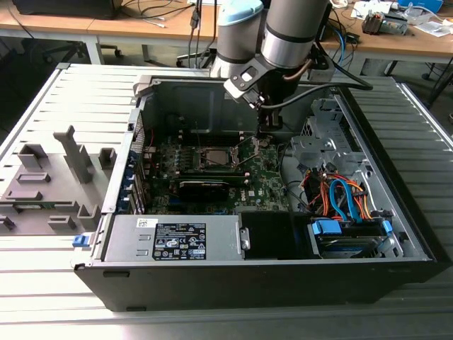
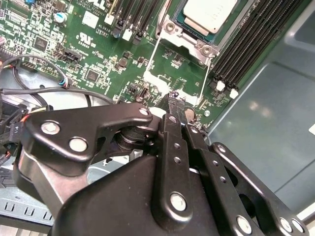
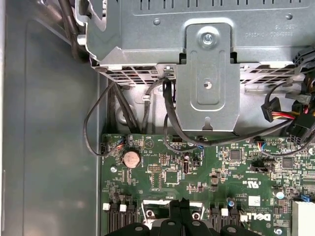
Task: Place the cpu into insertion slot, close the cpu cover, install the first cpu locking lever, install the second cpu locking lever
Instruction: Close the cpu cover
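- Second wrist view puts the gripper [image 2: 172, 101] just beside the insertion slot [image 1: 200, 159], jaws clenched together with nothing visibly pinched between them.
- Your cpu [image 2: 210, 14] lies inside that slot, and the cpu cover [image 2: 189, 40] appears swung up off it.
- The cover's thin frame reaches out from the slot toward the jaws; you should judge it not yet latched.
- Risk: the clenched tip could slip off so thin a frame and scrape the motherboard [image 3: 162, 177] around the slot, or knock the memory slots [image 2: 251, 34] flanking it.
- Risk: if the cover sits unevenly, pressing a lever could stress the chip beneath.
- The computer case [image 1: 269, 287], open on the desk [image 1: 42, 283], holds the motherboard, a drive cage [image 3: 206, 73] and loose cables [image 1: 340, 198] well apart from the slot.
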Controlling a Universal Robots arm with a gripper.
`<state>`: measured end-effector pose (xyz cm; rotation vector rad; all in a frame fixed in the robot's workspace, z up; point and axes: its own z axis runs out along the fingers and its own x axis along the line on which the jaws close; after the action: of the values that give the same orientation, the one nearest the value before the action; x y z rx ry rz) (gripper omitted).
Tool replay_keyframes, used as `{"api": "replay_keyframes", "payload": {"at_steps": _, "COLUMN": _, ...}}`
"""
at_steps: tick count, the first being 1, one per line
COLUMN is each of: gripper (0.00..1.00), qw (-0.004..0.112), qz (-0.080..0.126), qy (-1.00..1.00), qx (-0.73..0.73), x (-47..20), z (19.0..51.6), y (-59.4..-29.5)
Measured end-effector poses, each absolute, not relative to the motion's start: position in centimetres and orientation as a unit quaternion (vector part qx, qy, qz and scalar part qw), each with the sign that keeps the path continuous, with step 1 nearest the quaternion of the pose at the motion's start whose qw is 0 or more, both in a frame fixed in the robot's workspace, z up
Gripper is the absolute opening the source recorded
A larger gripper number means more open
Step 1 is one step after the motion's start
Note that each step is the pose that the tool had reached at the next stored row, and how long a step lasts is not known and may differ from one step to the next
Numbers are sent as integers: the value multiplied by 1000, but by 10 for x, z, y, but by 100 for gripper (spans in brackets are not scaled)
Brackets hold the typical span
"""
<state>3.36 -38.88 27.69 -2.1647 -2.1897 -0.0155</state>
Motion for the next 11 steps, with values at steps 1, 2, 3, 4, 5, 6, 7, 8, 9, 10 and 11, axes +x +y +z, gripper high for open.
{"api": "replay_keyframes", "payload": {"at_steps": 1, "gripper": 11, "qw": 31, "qz": -5, "qy": -711, "qx": -703, "x": 34, "z": 277, "y": -389}}
{"api": "replay_keyframes", "payload": {"at_steps": 2, "gripper": 11, "qw": 31, "qz": -5, "qy": -711, "qx": -703, "x": 34, "z": 277, "y": -389}}
{"api": "replay_keyframes", "payload": {"at_steps": 3, "gripper": 11, "qw": 31, "qz": -5, "qy": -711, "qx": -703, "x": 35, "z": 276, "y": -389}}
{"api": "replay_keyframes", "payload": {"at_steps": 4, "gripper": 11, "qw": 31, "qz": -5, "qy": -711, "qx": -703, "x": 35, "z": 276, "y": -389}}
{"api": "replay_keyframes", "payload": {"at_steps": 5, "gripper": 11, "qw": 31, "qz": -5, "qy": -711, "qx": -703, "x": 36, "z": 276, "y": -389}}
{"api": "replay_keyframes", "payload": {"at_steps": 6, "gripper": 11, "qw": 31, "qz": -5, "qy": -711, "qx": -703, "x": 36, "z": 276, "y": -389}}
{"api": "replay_keyframes", "payload": {"at_steps": 7, "gripper": 11, "qw": 31, "qz": -5, "qy": -711, "qx": -703, "x": 36, "z": 276, "y": -389}}
{"api": "replay_keyframes", "payload": {"at_steps": 8, "gripper": 11, "qw": 31, "qz": -5, "qy": -711, "qx": -703, "x": 37, "z": 275, "y": -389}}
{"api": "replay_keyframes", "payload": {"at_steps": 9, "gripper": 11, "qw": 31, "qz": -5, "qy": -711, "qx": -703, "x": 37, "z": 275, "y": -389}}
{"api": "replay_keyframes", "payload": {"at_steps": 10, "gripper": 11, "qw": 31, "qz": -5, "qy": -711, "qx": -703, "x": 37, "z": 275, "y": -389}}
{"api": "replay_keyframes", "payload": {"at_steps": 11, "gripper": 11, "qw": 31, "qz": -5, "qy": -711, "qx": -703, "x": 38, "z": 275, "y": -389}}
